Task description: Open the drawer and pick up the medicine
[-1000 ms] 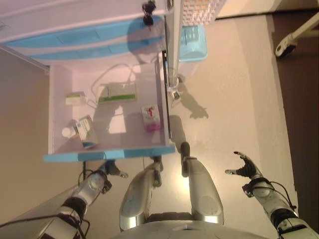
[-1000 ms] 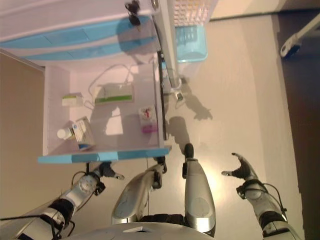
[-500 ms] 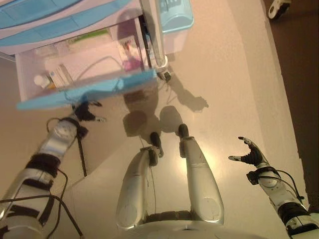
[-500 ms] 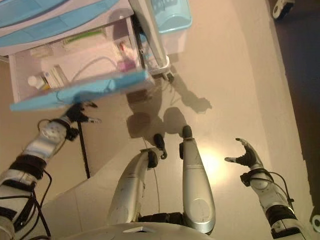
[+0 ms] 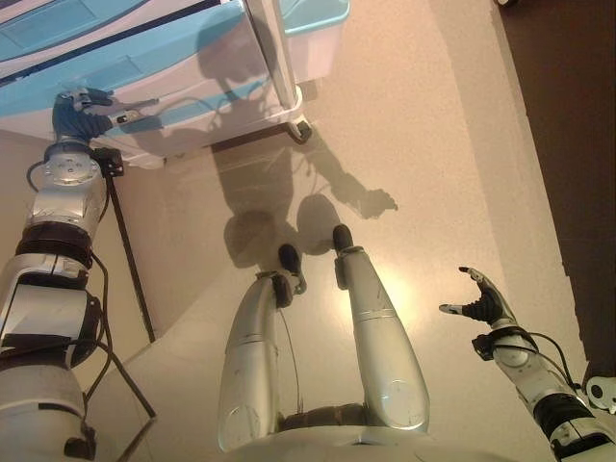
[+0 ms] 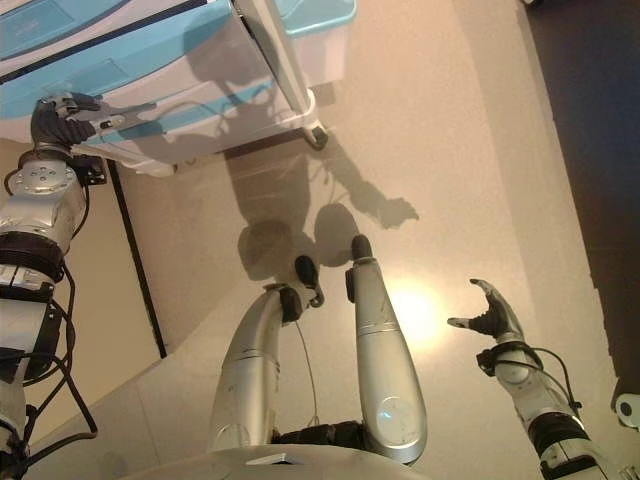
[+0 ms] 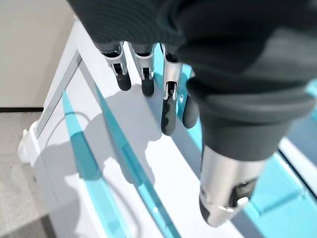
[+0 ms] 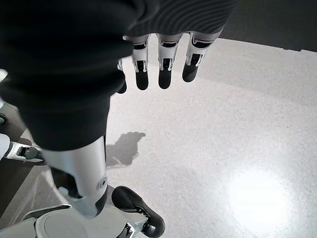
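A white cabinet with light blue drawer fronts (image 5: 144, 38) stands at the far left. Its lowest drawer (image 5: 207, 101) shows as a pale panel with a cable's dark shadow on it. The drawer is pushed in, and no medicine is in view. My left hand (image 5: 79, 111) is raised against the cabinet's left end. Its fingers (image 7: 168, 106) are relaxed and hold nothing, over white and blue strips (image 7: 133, 171). My right hand (image 5: 478, 306) hangs open and empty over the floor at the lower right, its fingers (image 8: 163, 74) curved.
A light blue bin (image 5: 313, 14) stands right of the cabinet, beside a white upright rail. A castor (image 5: 300, 130) sits under the cabinet's right corner. The floor is beige with a dark strip (image 5: 568, 144) along the right.
The drawer has been pushed in, so its inside and its boxes no longer show. My left hand has risen from under the drawer front to the cabinet's face. The right hand has moved less.
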Controlling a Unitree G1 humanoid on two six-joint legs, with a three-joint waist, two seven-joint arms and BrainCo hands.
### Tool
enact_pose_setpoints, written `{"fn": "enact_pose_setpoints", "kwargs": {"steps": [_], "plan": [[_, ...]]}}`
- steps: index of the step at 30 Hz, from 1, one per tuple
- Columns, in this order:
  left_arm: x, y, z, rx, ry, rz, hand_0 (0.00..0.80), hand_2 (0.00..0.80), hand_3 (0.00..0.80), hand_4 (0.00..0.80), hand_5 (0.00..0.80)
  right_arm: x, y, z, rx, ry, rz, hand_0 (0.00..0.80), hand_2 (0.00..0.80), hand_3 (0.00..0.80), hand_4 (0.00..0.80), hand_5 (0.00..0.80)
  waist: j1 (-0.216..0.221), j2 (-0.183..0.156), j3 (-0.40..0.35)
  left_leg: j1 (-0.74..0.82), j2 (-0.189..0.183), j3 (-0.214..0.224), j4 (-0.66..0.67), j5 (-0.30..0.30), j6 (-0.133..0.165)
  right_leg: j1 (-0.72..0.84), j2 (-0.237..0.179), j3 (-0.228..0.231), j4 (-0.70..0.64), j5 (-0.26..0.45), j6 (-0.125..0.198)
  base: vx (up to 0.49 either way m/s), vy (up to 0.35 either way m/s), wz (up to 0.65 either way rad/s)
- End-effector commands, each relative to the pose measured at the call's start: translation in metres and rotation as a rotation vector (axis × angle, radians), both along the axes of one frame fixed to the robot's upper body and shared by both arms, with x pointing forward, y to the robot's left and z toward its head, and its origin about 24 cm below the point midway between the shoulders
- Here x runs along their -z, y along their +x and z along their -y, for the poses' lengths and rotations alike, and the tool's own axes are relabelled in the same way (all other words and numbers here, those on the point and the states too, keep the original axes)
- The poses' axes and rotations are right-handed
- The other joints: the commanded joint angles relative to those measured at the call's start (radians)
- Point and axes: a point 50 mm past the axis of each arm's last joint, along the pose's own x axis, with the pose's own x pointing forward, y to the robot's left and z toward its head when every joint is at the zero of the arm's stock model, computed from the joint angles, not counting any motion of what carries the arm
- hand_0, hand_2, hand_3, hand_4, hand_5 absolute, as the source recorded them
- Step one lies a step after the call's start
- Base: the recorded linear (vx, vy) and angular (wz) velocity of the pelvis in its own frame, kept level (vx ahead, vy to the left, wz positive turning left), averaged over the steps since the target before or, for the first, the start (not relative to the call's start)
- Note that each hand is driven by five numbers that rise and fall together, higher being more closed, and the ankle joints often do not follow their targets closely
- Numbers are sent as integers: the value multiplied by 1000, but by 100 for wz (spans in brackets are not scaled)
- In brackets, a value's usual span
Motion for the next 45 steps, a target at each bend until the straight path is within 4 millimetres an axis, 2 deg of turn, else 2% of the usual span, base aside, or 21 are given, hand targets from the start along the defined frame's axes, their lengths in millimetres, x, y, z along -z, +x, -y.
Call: {"fn": "enact_pose_setpoints", "kwargs": {"steps": [1, 5, 9, 10, 11, 14, 17, 20, 22, 25, 27, 31, 34, 36, 39, 42, 45], "plan": [[-20, -19, -30, -139, 55, 71, 0, 0, 0, 0, 0, 6, -9, -5, 1, 22, 20, 0, 0, 0, 0, 0, 6, -23, -44, 119, -42, 14, -73, -113, 10, 103, 44, -35, -30, -93, 5, 19, 13, 4], [-16, -19, -29, -134, 50, 54, 0, 0, 0, 0, 0, 5, -9, -6, -6, 28, 29, 0, 0, 0, 0, 0, 10, -23, -44, 138, -43, 12, -83, -113, 6, 123, 42, -34, -42, -94, 7, 0, 0, 0], [-11, -16, -19, -42, 34, 76, 0, 0, 0, 0, 0, 7, -9, -12, -19, 51, 46, 0, 0, 0, 0, 0, 20, -23, -44, 175, -46, 7, -113, -107, 5, 159, 38, -37, -59, -93, 12, -21, -49, 4], [-10, -16, -18, -32, 31, 82, 0, 0, 0, 0, 0, 6, -8, -13, -21, 53, 49, 0, 0, 0, 0, 0, 20, -25, -44, 167, -43, 15, -123, -79, 9, 152, 36, -41, -72, -67, 7, -86, -68, 4], [-5, -16, -14, 11, 9, 98, 0, 0, 0, 0, 0, 7, -9, -14, -24, 62, 51, 0, 0, 0, 0, 0, 22, -24, -44, 181, -44, 12, -132, -77, 8, 163, 35, -42, -72, -69, 7, -74, -70, 4], [24, -17, 4, 184, -103, 147, 0, 0, 0, 0, 0, 11, -13, -19, -31, 93, 44, 0, 0, 0, 0, 0, 35, -17, -48, 239, -52, -2, -168, -68, 0, 218, 27, -47, -88, -73, 10, 22, -90, 4], [81, -31, 24, 317, -215, 120, 0, 0, 0, 0, 0, 20, -21, -22, -35, 127, 11, 0, 0, 0, 0, 0, 59, -10, -78, 310, -64, -30, -229, -48, -13, 295, 10, -61, -136, -71, 17, 47, -142, 2], [154, -61, 42, 354, -343, 5, 0, 0, 0, 0, 0, 34, -36, -27, -32, 153, -44, 0, 0, 0, 0, 0, 90, -7, -127, 398, -78, -69, -310, -18, -27, 405, -13, -90, -215, -67, 25, 75, -184, 19], [207, -92, 54, 351, -406, -133, 0, 0, 0, 0, 0, 46, -48, -32, -30, 169, -103, 0, 0, 0, 0, 0, 110, -8, -175, 465, -85, -99, -372, 4, -34, 490, -23, -113, -280, -62, 30, 116, -195, 32], [264, -138, 67, 341, -457, -333, 0, 0, 0, 0, 0, 60, -64, -36, -21, 197, -186, 0, 0, 0, 0, 0, 138, -12, -241, 556, -88, -134, -459, 30, -43, 607, -23, -147, -381, -51, 32, 107, -178, 25], [290, -167, 66, 312, -468, -467, 0, 0, 0, 0, 0, 70, -76, -37, -15, 205, -245, 0, 0, 0, 0, 0, 153, -12, -282, 614, -85, -148, -514, 44, -53, 683, -16, -170, -454, -43, 32, 82, -142, 37], [325, -212, 68, 231, -513, -690, 0, 0, 0, 0, 0, 84, -92, -42, -28, 196, -346, 0, 0, 0, 0, 0, 170, -13, -345, 682, -73, -155, -580, 62, -65, 765, -5, -197, -541, -25, 31, 20, -77, 24], [340, -232, 74, 218, -507, -817, 0, 0, 0, 0, 0, 90, -99, -44, -47, 175, -402, 0, 0, 0, 0, 0, 181, -12, -373, 707, -67, -158, -608, 71, -71, 800, -3, -213, -582, -13, 32, -59, -32, 12], [350, -248, 79, 176, -590, -875, 0, 0, 0, 0, 0, 95, -102, -44, -38, 168, -444, 0, 0, 0, 0, 0, 193, -13, -393, 724, -65, -161, -628, 76, -76, 828, -4, -231, -616, -4, 33, -109, -16, 15], [360, -264, 85, 109, -716, -891, 0, 0, 0, 0, 0, 99, -105, -45, 20, 211, -469, 0, 0, 0, 0, 0, 208, -21, -407, 737, -64, -156, -643, 81, -81, 852, -6, -254, -647, 8, 36, -91, -24, 13], [367, -273, 101, 131, -803, -919, 0, 0, 0, 0, 0, 104, -108, -50, 83, 289, -485, 0, 0, 0, 0, 0, 219, -27, -419, 748, -59, -155, -668, 90, -83, 864, -6, -268, -661, 13, 37, -57, -32, 9], [370, -274, 116, 218, -817, -944, 0, 0, 0, 0, 0, 107, -108, -57, 101, 367, -497, 0, 0, 0, 0, 0, 224, -31, -428, 757, -54, -153, -688, 95, -82, 868, -6, -271, -665, 14, 40, -36, -26, 5]]}}
